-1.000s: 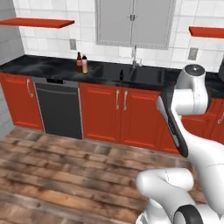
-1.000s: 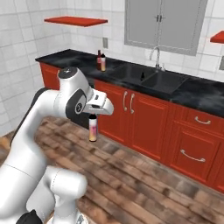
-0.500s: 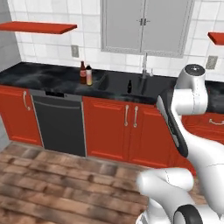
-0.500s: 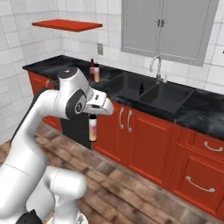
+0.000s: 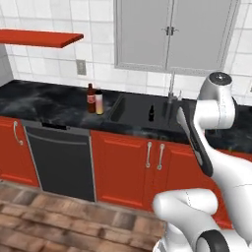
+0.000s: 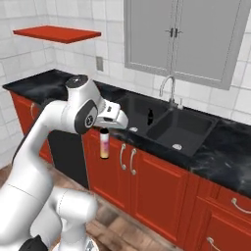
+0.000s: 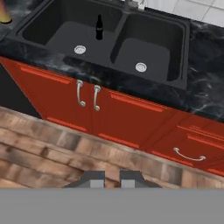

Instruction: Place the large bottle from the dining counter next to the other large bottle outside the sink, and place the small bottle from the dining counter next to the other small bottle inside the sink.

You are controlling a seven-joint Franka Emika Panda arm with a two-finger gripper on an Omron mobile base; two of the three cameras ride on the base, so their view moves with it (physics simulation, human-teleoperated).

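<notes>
The gripper is clamped on a small pale bottle that hangs below it, in front of the red cabinet doors. Ahead and beyond lies the sink, a small dark bottle standing in its left basin. Further left, two large bottles stand together on the counter.

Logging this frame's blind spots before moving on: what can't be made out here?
- Grip contact: in the right base view the hand covers the top of the carried bottle, so where the jaws clamp it is hidden.
- Labels: small dark bottle in the sink and the two counter bottles are too small to read.
- Counter bottle at the hand view's top left corner: cut off by the edge.
- Faucet base: blurred.
</notes>
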